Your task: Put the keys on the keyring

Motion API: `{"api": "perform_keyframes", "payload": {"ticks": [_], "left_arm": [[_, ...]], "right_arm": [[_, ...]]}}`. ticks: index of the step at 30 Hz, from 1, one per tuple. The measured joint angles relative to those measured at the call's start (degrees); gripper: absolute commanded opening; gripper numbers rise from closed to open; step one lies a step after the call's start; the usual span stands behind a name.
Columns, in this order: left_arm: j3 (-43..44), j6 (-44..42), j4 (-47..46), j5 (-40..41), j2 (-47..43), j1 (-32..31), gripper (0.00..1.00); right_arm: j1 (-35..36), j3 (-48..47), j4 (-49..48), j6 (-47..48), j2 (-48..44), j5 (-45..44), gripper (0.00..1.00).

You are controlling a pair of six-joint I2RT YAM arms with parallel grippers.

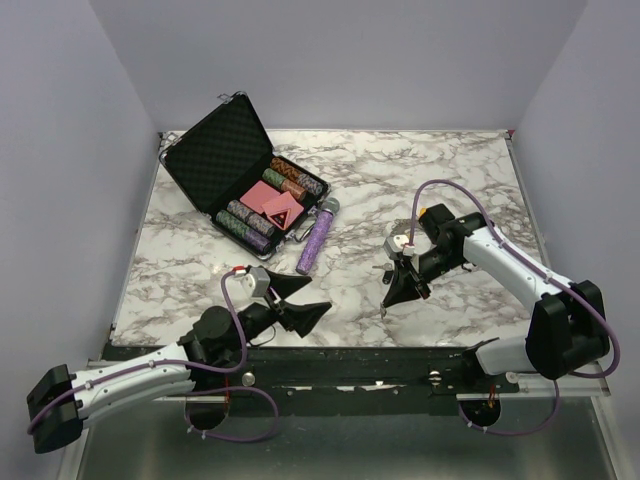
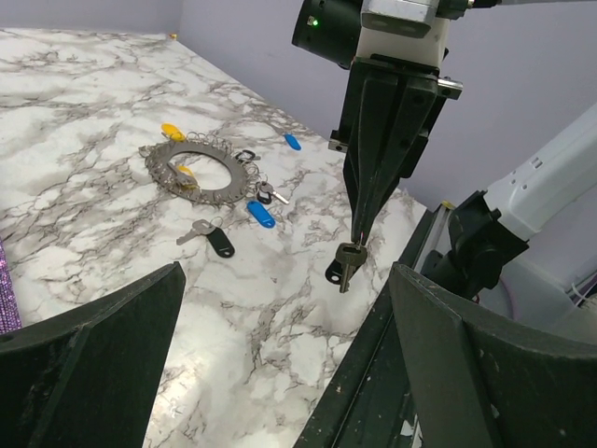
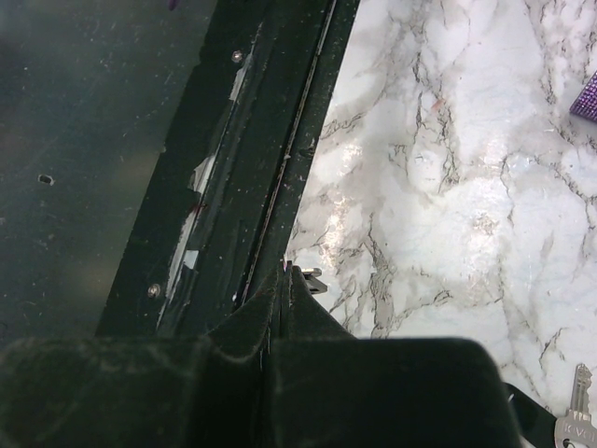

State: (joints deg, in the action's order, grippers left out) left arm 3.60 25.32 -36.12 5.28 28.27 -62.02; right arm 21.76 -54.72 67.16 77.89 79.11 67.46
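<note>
Marble table (image 1: 450, 170) with keyring (image 2: 198, 170), keys (image 2: 207, 238), case (image 1: 215, 150)

Our left arm (image 1: 130, 378) and right arm (image 1: 510, 262) wear white shells over black joints, with black bases at the near edge of the counter (image 1: 400, 180). A purple cable (image 1: 445, 183) loops along each. Our jaws are long black wedges; a green light (image 2: 314, 21) glows on the right wrist.

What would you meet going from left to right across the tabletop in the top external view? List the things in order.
open black case of poker chips → purple glittery tube → right jaws, shut on a key. The left jaws, open, are left out: they overlap the case and tube across the picture.
</note>
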Motion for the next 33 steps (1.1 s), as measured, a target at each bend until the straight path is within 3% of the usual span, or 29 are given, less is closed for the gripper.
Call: {"api": "perform_keyframes", "payload": {"ticks": [15,24,33], "left_arm": [[0.0,-1.0,-1.5,-1.0,2.8,0.0,0.97],[0.2,-4.9,-9.0,-3.3,12.0,0.0,0.79],[6.5,-9.4,-16.4,-9.8,31.8,0.0,0.54]], "right_arm": [[0.0,0.1,-0.1,-1.2,0.2,1.4,0.01],[0.0,0.1,-1.6,-3.8,1.1,4.0,0.01],[0.0,0.6,-2.0,-2.3,1.1,4.5,0.01]]}}
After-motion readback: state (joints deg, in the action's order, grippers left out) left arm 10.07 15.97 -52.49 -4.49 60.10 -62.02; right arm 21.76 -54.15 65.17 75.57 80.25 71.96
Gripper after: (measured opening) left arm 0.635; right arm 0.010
